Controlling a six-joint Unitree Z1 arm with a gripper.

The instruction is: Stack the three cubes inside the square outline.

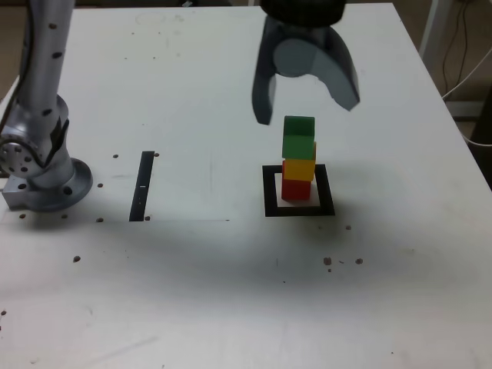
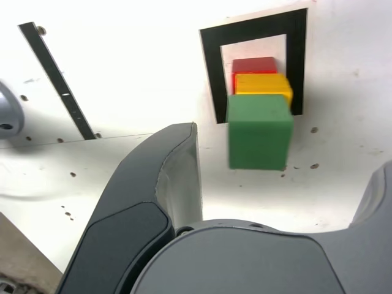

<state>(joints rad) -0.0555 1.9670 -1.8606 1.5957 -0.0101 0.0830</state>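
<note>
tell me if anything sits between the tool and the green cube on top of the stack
Nothing visible does. The tool hangs open just above the green cube, with only open air between them. That cube tops the yellow cube and red cube inside the square outline.

White table (image 1: 200, 292) filled most of the exterior view, matte and lightly scuffed. Carried a narrow black strip (image 1: 142, 186) toward the exterior view's left, running near to far, with small pale marks along it. Was dotted with small dark screw holes (image 1: 343, 262), several near the strip's ends and a cluster on the near right. Showed a faint thin line (image 1: 192, 220) running rightward from the strip's near end. Beyond the far right edge, a white table leg (image 1: 432, 34) and dark cables (image 1: 466, 58) hung over the floor.
</note>
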